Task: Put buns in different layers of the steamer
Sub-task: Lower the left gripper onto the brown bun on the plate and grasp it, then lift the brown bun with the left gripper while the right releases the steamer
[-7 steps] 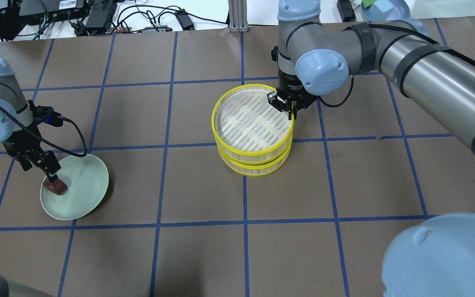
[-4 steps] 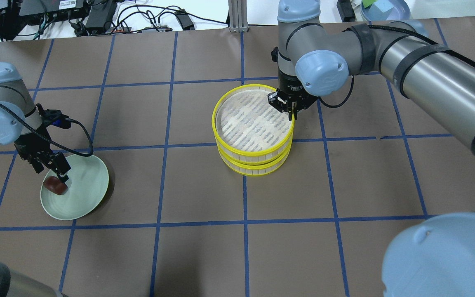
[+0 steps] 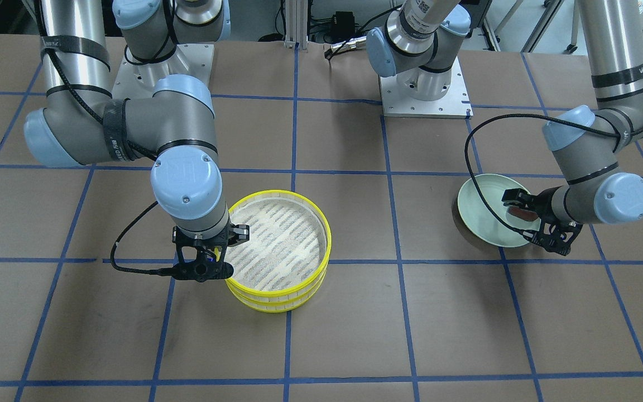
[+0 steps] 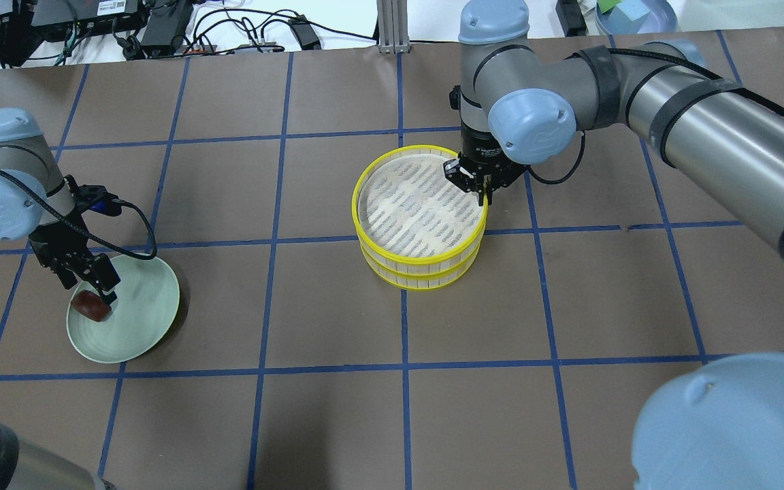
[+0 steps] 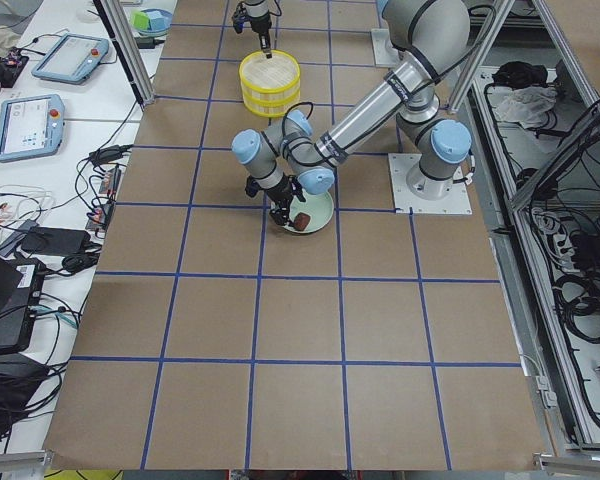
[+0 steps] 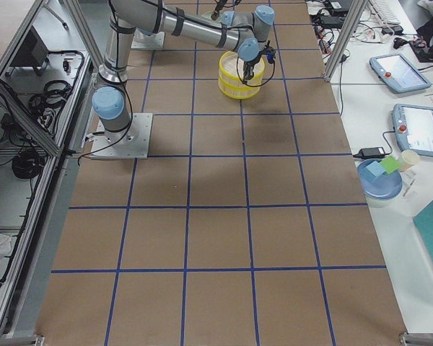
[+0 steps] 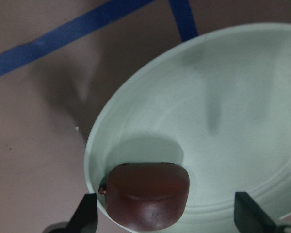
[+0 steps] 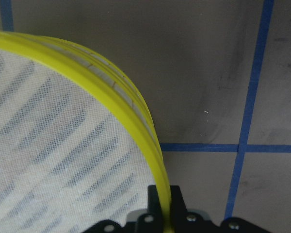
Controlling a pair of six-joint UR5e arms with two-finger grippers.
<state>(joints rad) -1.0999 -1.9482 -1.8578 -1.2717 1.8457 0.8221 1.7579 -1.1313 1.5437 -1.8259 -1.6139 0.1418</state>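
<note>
Two steamer layers [image 4: 422,273] sat stacked, your right gripper [image 4: 482,188] pinched tight on the rim of the top layer [image 4: 356,204], your left gripper [image 4: 96,294] spread wide above the brown bun [image 7: 148,194], which lay on the green plate [image 4: 154,292].

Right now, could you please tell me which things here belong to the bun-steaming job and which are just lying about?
Job: brown bun on the green plate, below the open left gripper; top steamer tray, rim pinched by the right gripper; lower steamer tray beneath.
Lying about: tablets and blue bowl on the side bench.
</note>
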